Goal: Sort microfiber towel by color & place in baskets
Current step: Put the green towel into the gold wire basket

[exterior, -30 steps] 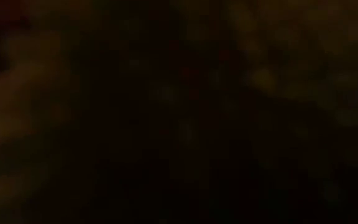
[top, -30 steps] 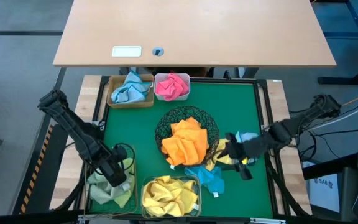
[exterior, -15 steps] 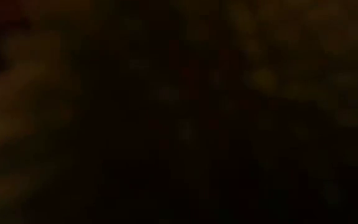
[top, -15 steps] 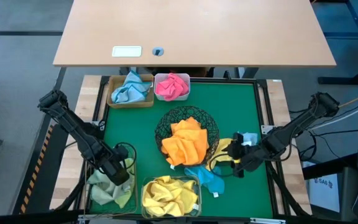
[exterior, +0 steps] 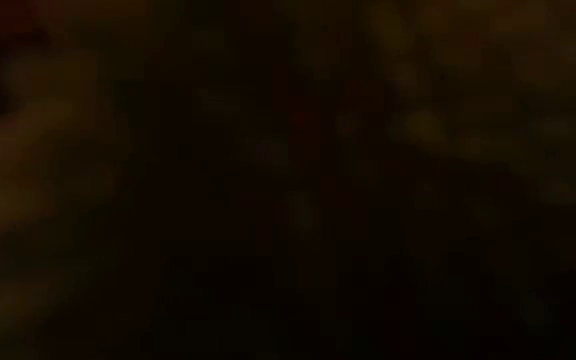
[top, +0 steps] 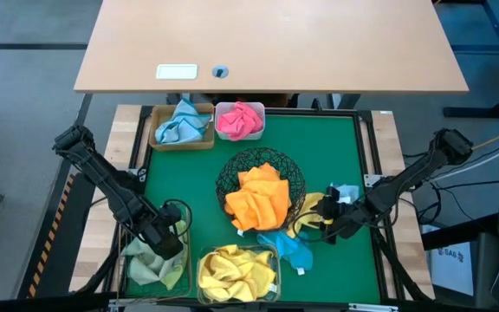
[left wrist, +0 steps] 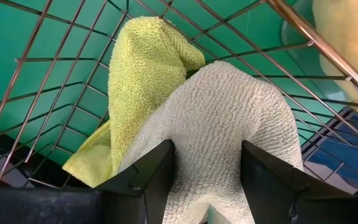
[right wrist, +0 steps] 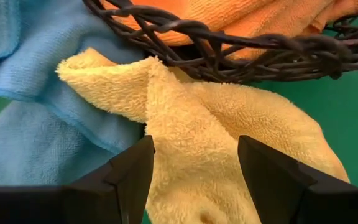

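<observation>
No text, label, brand or number could be read anywhere: the white card [top: 177, 72] near the left end of the wooden desk [top: 319, 43] showed only a blank-looking face, its markings too small.

Round black wire bowl [top: 294, 178] at mat centre, heaped with orange towels [top: 260, 198]. At 11 o'clock, tan square tray [top: 156, 134] holding light-blue towel [top: 180, 124]; just beside it at 12, white plastic tub [top: 255, 133] with pink towel [top: 239, 119]. At 7 o'clock, copper wire-mesh square basket [top: 180, 211] with pale green towels [left wrist: 148, 81]. At 6, clear plastic box [top: 272, 256] full of yellow towels [top: 235, 270]. Loose yellow towel [right wrist: 229, 155] and blue towel [top: 286, 245] touching at 4 o'clock, against bowl.
</observation>
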